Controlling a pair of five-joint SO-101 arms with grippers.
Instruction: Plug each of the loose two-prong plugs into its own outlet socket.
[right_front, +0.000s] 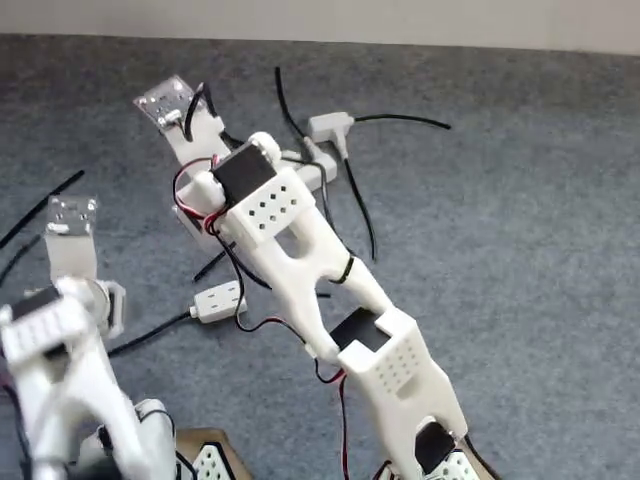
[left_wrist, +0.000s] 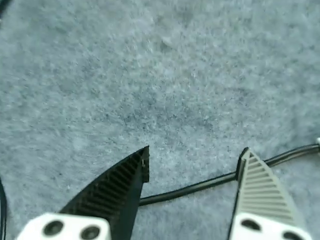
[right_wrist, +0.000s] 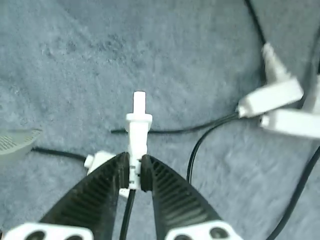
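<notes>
we are pinching the white two-prong plug by its cord end in the right fingers, well short of the table's far edge, so its front is pointing free for a socket. the left fingers are hanging part open, empty, over a black cable.

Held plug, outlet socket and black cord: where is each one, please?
held plug (right_wrist: 136, 131), right wrist view, middle of its white body.
outlet socket (right_front: 218, 301), high view, middle of its top face.
black cord (left_wrist: 200, 186), left wrist view, middle of its visible run.
</notes>
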